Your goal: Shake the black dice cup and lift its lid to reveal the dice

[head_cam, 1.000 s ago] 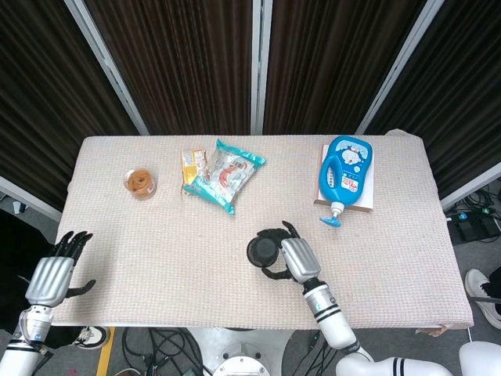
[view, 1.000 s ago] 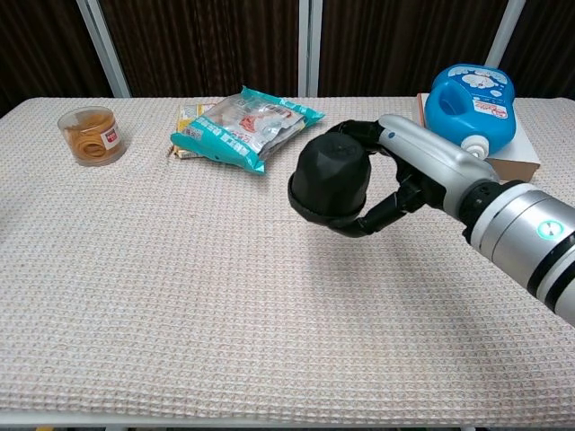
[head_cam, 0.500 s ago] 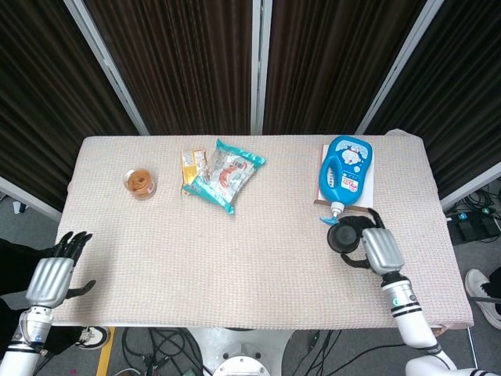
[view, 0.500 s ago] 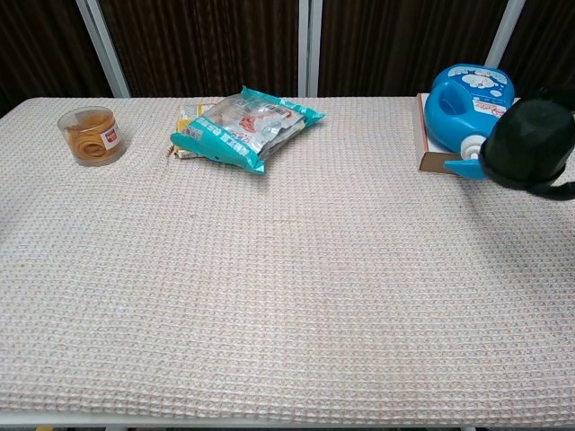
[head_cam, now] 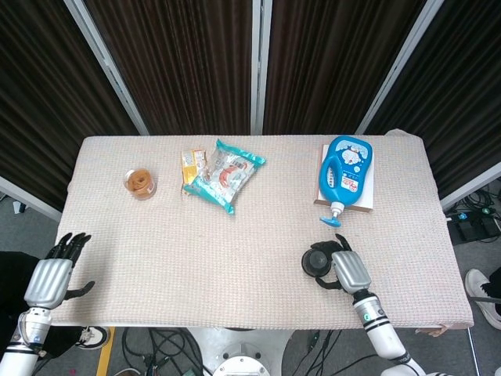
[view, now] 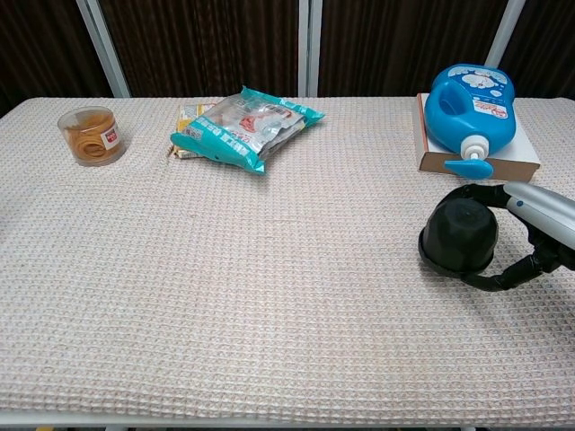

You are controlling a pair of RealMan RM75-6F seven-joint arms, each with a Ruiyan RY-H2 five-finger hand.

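Note:
The black dice cup is a round black dome with its lid on, near the table's front right. My right hand grips it from the right side, black fingers curled around its front and back. Whether the cup rests on the cloth or hangs just above it I cannot tell. No dice show. My left hand hangs off the table's front left corner, fingers spread, holding nothing; the chest view does not show it.
A blue detergent bottle lies on a flat box at the back right, close behind the cup. Snack packets lie at the back middle, and a small clear jar stands at the back left.
My right hand swung the cup from the table's middle out to the far right, then back left and toward the front edge. The left hand stayed put.

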